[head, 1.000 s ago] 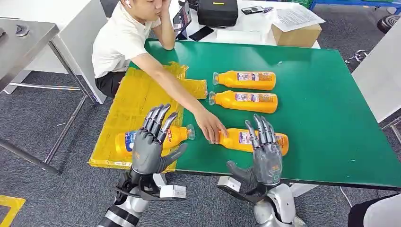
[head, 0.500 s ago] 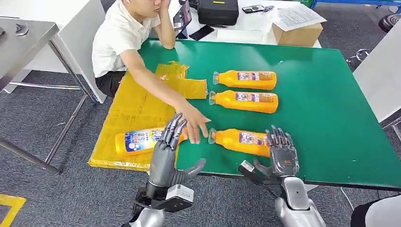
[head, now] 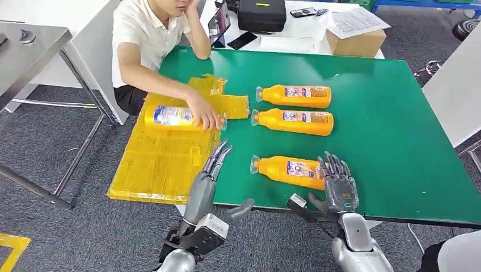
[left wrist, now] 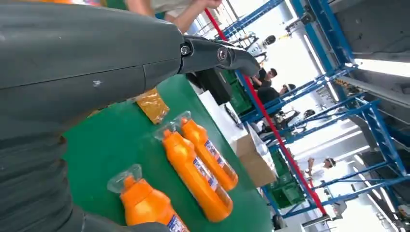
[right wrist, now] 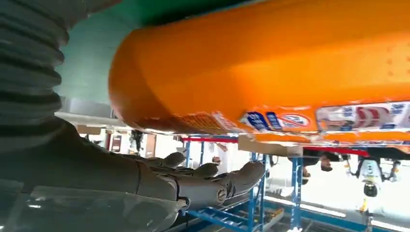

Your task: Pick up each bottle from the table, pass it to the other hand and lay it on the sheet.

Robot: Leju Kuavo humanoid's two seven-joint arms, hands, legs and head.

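Green desk (head: 391, 136) is seen across the frame's centre, with a yellow sheet (head: 159, 164) at its left edge. Three orange bottles (head: 295, 96) lie on the green at centre right. A fourth bottle (head: 170, 116) is held over the sheet's upper part by a person's hand (head: 204, 118). Left hand (head: 207, 181) is raised, fingers extended, holding nothing. Right hand (head: 337, 184) is spread beside the nearest bottle (head: 289, 170), not clasping it.

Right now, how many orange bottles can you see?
4. Two lie side by side mid-table, one at the right robot hand, one under a person's hand over the yellow sheet.
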